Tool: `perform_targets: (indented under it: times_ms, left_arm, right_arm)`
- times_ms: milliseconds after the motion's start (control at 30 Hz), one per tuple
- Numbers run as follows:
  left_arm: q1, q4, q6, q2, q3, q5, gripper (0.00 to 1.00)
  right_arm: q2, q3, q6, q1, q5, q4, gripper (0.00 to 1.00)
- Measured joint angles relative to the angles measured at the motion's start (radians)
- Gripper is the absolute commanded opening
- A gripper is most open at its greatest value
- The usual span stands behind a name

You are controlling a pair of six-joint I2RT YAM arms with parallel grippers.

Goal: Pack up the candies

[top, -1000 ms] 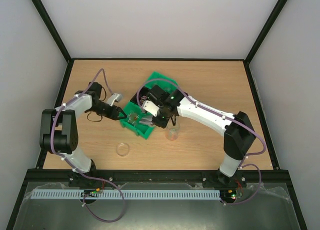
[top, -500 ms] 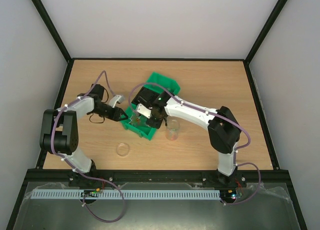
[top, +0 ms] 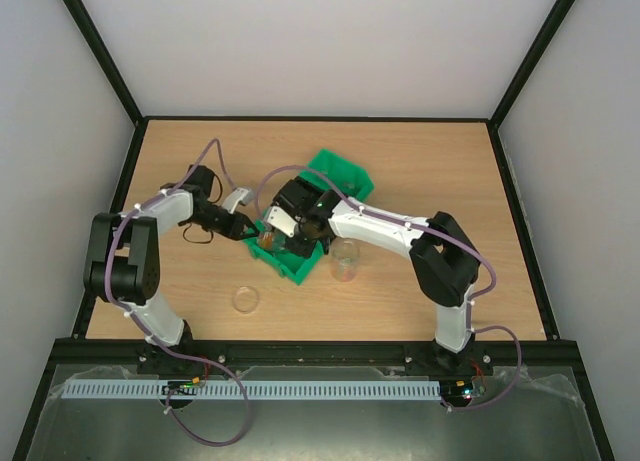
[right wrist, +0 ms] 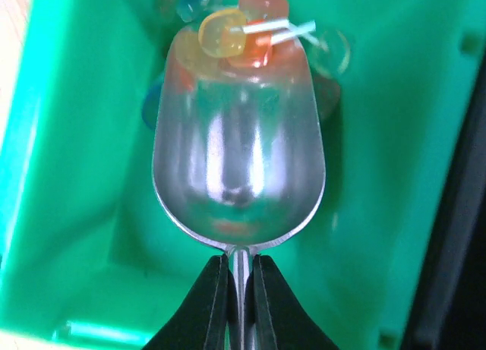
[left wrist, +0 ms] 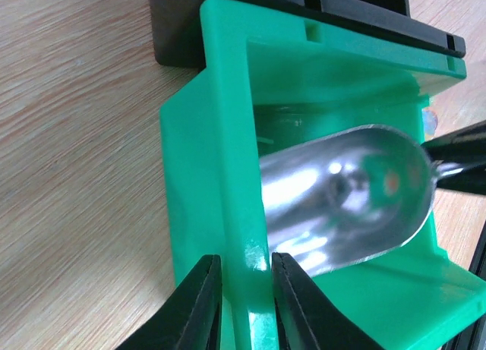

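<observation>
Wooden surface [top: 430, 171] carries the green bin [left wrist: 228, 137], its wall pinched by the left hand [left wrist: 244, 278]; the right hand [right wrist: 239, 289] grips the scoop [right wrist: 239, 168] handle. With the candies [right wrist: 235, 27] at its tip inside the bin, best push under them, bowl level

**A robot test cell in a laboratory**

A laboratory enclosure is indicated, not a home or a shop. A wooden tabletop [top: 420, 161] is boxed in by plain white panels [top: 300, 41], which are held in black frame bars [top: 520, 191]. Two robot arms are bolted at the near edge, the left arm [top: 130, 261] and the right arm [top: 440, 271]. Purple cables [top: 215, 421] are looped loosely from their bases. A white slotted cable duct [top: 250, 390] is laid along the front (small status lights [top: 461, 387] are seen glowing near it).
</observation>
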Motion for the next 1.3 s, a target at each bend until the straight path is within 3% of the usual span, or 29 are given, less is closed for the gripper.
perform_targets:
  times_ms: [167, 433, 567, 1100, 1300]
  left_arm:
    - [-0.014, -0.001, 0.010, 0.018, 0.021, -0.008, 0.19]
    - [-0.004, -0.008, 0.003, 0.043, 0.042, 0.004, 0.23]
    - [0.011, -0.010, -0.016, 0.047, 0.052, -0.006, 0.26]
    - [0.043, -0.001, -0.048, 0.050, 0.105, -0.082, 0.40]
    - [0.051, -0.003, -0.048, 0.050, 0.121, -0.094, 0.59]
  right_arm:
    - [-0.020, -0.080, 0.027, -0.003, -0.056, 0.116, 0.01]
    - [-0.137, -0.369, 0.108, -0.010, -0.098, 0.466, 0.01]
    - [-0.151, -0.428, 0.136, -0.008, -0.098, 0.570, 0.01]
    - [-0.293, -0.475, 0.145, 0.001, -0.083, 0.614, 0.01]
    - [-0.354, -0.534, 0.126, -0.006, -0.078, 0.597, 0.01]
